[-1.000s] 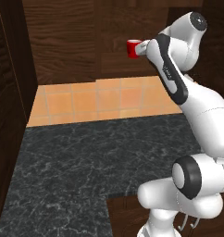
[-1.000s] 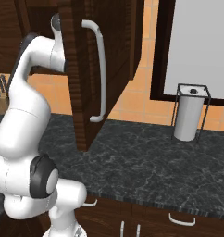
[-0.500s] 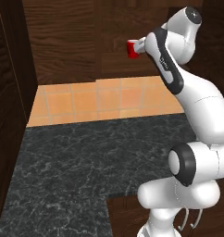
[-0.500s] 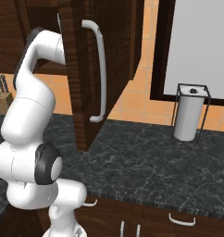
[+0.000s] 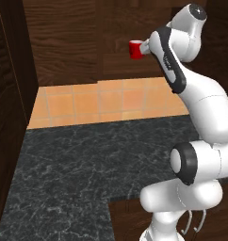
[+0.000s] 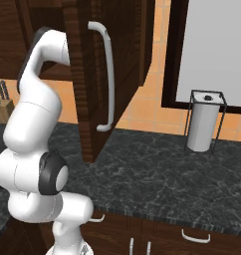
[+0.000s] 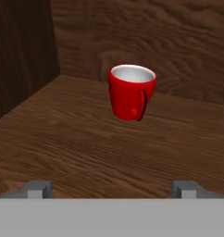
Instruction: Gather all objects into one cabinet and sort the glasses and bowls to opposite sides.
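Observation:
The small red cup (image 7: 131, 92) with a pale inside stands upright on the wooden shelf of the cabinet (image 7: 77, 139), near the back wall and free of my fingers. My gripper (image 7: 111, 187) is open, its two fingertips (image 7: 39, 187) low and wide apart, a short way in front of the cup. From the left base view the red cup (image 5: 134, 49) sits in the dark cabinet (image 5: 78, 37) with my gripper (image 5: 145, 47) just right of it. The cabinet door (image 6: 85, 99) with its curved pale handle (image 6: 108, 74) hangs open beside my arm.
A black marble counter (image 5: 87, 160) lies below the cabinet, backed by orange tiles (image 5: 106, 101). On it stand a paper towel holder (image 6: 204, 122) at the right and a knife block (image 6: 2, 102) at the far left. Drawers with small handles (image 6: 194, 236) run under the counter.
The arm's upper links have shifted and risen a little. The red cup has stayed in place on the shelf, and the jaws have stayed open.

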Tool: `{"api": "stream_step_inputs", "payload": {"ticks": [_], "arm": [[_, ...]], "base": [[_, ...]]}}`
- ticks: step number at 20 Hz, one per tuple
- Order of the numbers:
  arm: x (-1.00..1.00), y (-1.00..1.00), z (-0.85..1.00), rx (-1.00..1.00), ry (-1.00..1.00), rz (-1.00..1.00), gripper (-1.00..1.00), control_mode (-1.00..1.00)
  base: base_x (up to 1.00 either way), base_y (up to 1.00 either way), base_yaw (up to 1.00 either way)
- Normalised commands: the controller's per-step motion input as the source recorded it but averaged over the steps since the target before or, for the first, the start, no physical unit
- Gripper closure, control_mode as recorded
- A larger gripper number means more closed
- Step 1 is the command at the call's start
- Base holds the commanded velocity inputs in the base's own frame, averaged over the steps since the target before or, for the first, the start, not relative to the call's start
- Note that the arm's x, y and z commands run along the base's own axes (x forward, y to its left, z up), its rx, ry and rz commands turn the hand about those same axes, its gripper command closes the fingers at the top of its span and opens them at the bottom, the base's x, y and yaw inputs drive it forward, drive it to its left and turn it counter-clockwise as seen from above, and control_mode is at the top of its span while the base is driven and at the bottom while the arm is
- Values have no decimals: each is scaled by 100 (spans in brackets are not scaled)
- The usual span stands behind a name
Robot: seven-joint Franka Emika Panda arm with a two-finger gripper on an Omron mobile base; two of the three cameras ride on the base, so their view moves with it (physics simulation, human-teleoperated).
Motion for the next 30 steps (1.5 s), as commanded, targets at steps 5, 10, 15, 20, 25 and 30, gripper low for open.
{"api": "stream_step_inputs", "payload": {"ticks": [5,10,15,20,25,30], "arm": [[1,-4,-21,-3,0,1,-100,-100],[23,-12,-37,-2,0,0,-100,-100],[85,-2,4,2,0,0,-100,-100],[45,0,4,6,0,2,-100,-100],[24,0,0,4,0,4,-100,-100],[30,9,-3,0,0,5,-100,-100]], "base": [[0,0,0],[0,0,0],[0,0,0],[0,0,0],[0,0,0],[0,0,0]]}}
